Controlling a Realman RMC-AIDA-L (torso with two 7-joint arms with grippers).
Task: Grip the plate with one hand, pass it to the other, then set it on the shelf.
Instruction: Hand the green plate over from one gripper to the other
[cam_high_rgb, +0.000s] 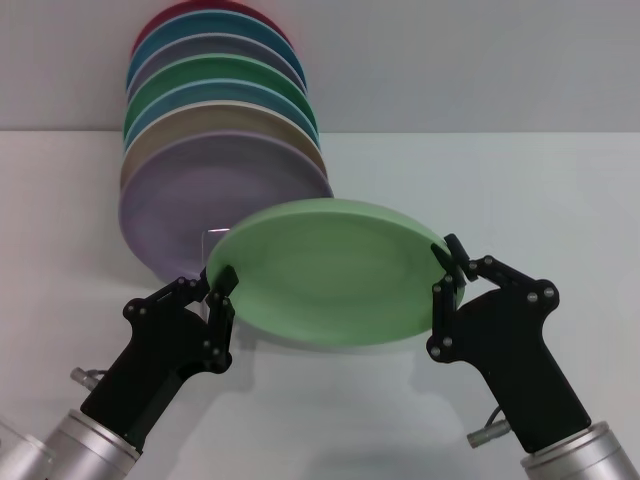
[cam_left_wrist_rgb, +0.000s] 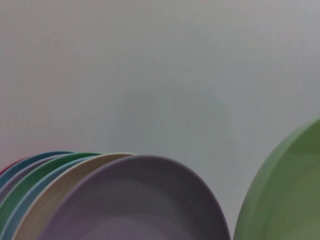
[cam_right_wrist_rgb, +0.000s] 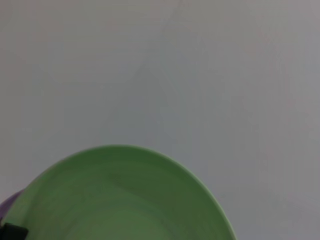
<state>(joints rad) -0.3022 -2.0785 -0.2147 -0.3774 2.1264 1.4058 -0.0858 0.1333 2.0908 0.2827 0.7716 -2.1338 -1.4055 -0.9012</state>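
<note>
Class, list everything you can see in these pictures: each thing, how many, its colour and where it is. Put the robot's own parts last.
Round matte pale-green plate: one, light green, held above the table between both end effectors.
Row of standing plates: seven; red, teal, grey-lavender, dark green, blue, beige, lavender; behind the pale-green plate.
Thin silver wire rack: one, barely visible under the row.
White table: one.
Left end effector: black, at the plate's left rim.
Right end effector: black, gripping the plate's right rim.

My head camera looks forward and down over both arms at the plate (cam_high_rgb: 330, 285) and the stacked plates (cam_high_rgb: 215, 150). The left wrist camera sits close, facing that stack (plate edge at one side). The right wrist camera hugs the plate (cam_right_wrist_rgb: 120, 200); all three share it.
</note>
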